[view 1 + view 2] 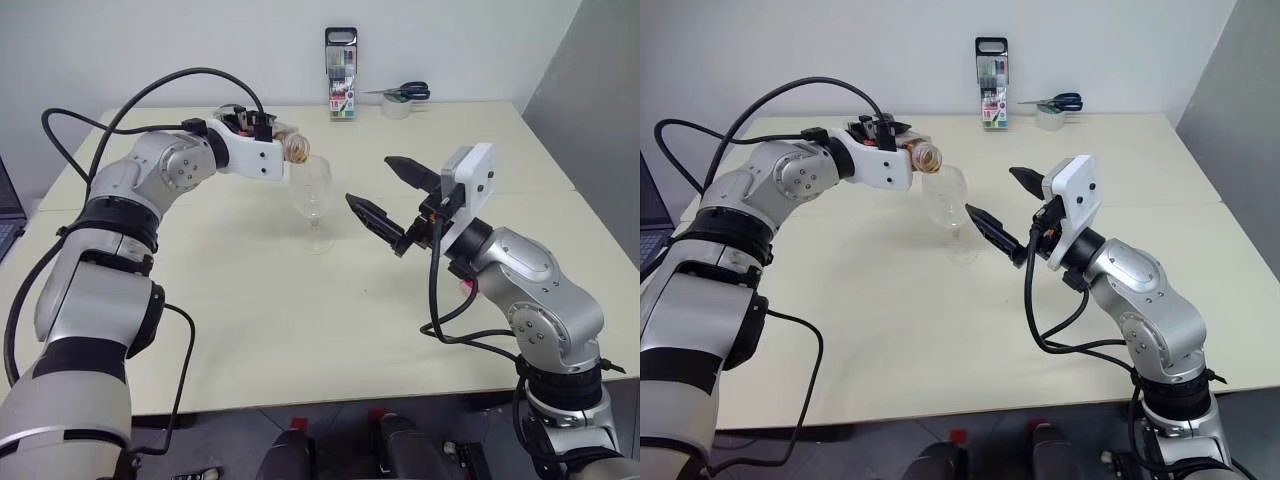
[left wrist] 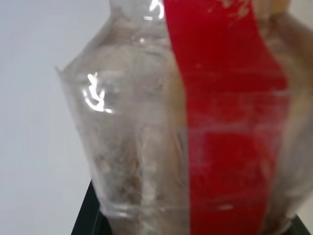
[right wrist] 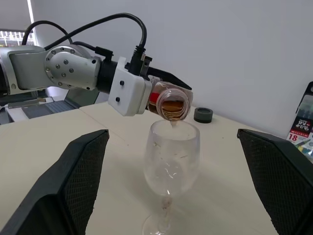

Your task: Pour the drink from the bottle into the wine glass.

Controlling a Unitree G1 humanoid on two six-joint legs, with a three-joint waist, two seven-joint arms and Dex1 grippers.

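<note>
My left gripper point(image 1: 272, 132) is shut on the bottle point(image 1: 290, 146), a small clear one with a red label point(image 2: 225, 122). It lies tipped about level, with its open mouth point(image 3: 172, 104) just over the rim of the wine glass point(image 1: 311, 190). Amber drink point(image 3: 171, 109) fills the bottle's neck and reaches the lip. The clear stemmed glass point(image 3: 171, 156) stands upright on the table, and its bowl looks almost empty. To the right of the glass my right gripper point(image 1: 369, 179) hangs open above the table, its fingers point(image 3: 73, 181) wide apart and pointing toward the glass and touching nothing.
The cream table point(image 1: 300, 330) carries a marker pack point(image 1: 341, 88) at the back edge, with scissors point(image 1: 405, 93) on a tape roll beside it. A small dark round thing point(image 3: 203, 114) lies behind the glass. A laptop corner point(image 1: 8, 215) shows at the far left.
</note>
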